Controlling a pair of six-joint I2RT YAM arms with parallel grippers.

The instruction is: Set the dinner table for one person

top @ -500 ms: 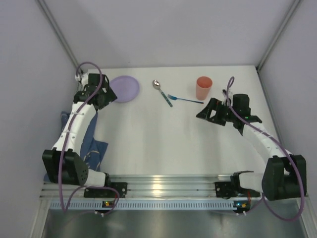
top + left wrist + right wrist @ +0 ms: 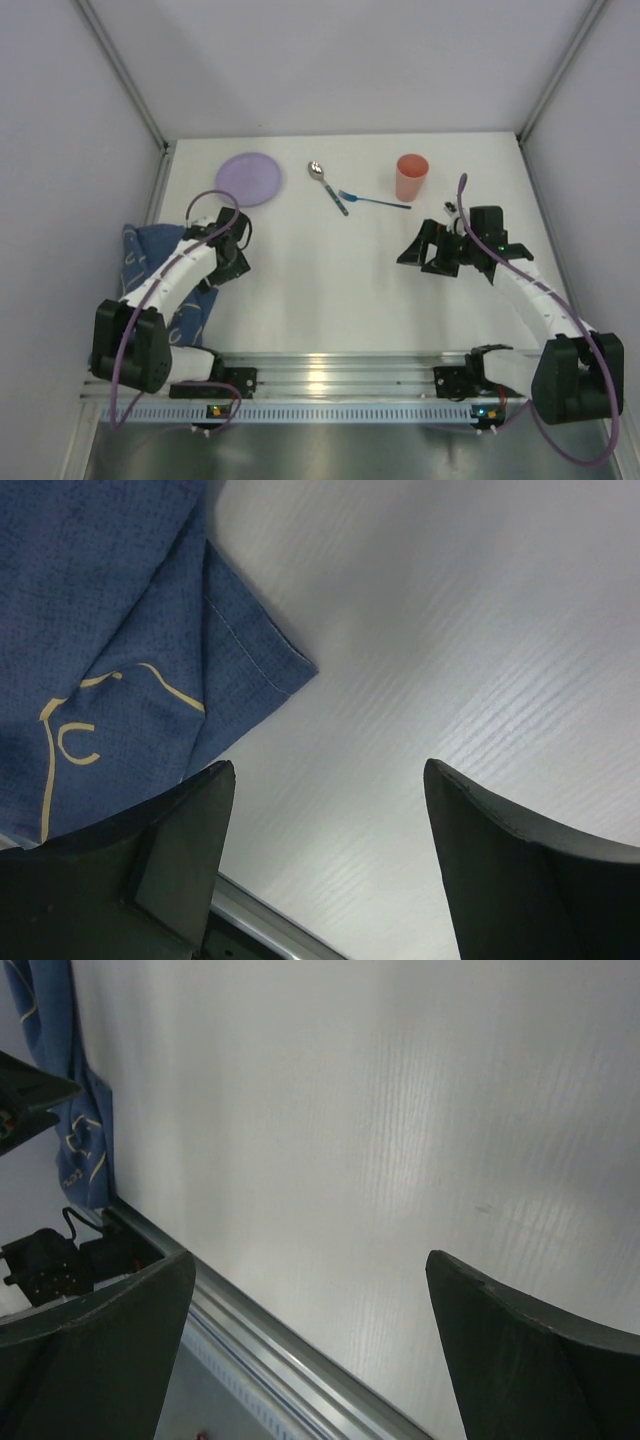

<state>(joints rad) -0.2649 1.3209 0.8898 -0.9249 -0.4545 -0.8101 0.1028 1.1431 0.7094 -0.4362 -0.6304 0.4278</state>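
Observation:
On the white dinner table [image 2: 320,280], a purple plate [image 2: 250,178] lies at the far left. To its right are a spoon [image 2: 328,186], a blue fork [image 2: 376,201] and an orange cup [image 2: 411,177]. My left gripper [image 2: 228,268] hangs open beside the blue cloth [image 2: 150,262], with nothing between its fingers. In the left wrist view that gripper [image 2: 328,770] is over bare tabletop, and a corner of the cloth [image 2: 110,630] lies up and to the left. My right gripper [image 2: 414,250] stands open and empty below the cup; in its own view the right gripper [image 2: 310,1257] faces bare table.
A slotted aluminium rail [image 2: 320,375] runs along the near edge, also visible as the rail [image 2: 280,1360] in the right wrist view. The blue cloth hangs over the table's left side. Grey walls enclose the table on three sides.
My left gripper has drawn back from beside the purple plate toward the near left, ending next to the blue cloth. The right gripper has shifted slightly nearer.

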